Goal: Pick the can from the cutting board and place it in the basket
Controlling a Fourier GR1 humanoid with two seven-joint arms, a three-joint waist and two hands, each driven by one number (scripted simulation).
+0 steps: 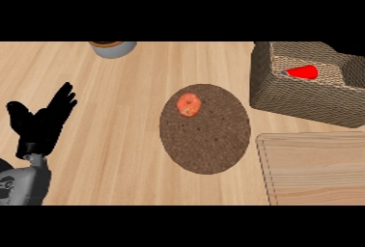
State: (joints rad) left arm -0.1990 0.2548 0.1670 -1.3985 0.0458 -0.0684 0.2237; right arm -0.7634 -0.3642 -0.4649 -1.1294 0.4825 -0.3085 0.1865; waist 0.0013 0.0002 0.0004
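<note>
one hand in view: our left hand at the left edge, fingers straight and spread, grasping nothing. red can sits inside the woven basket at upper right. cutting board lies bare at lower right. orange fruit rests on the round cork mat. grey pot at top edge.

A round, dark brown cork mat is lying on the light wooden counter near the middle of the view. A small orange fruit is sitting on the mat's upper left part. A grey bowl is showing partly at the top edge, well apart from the mat.
</note>
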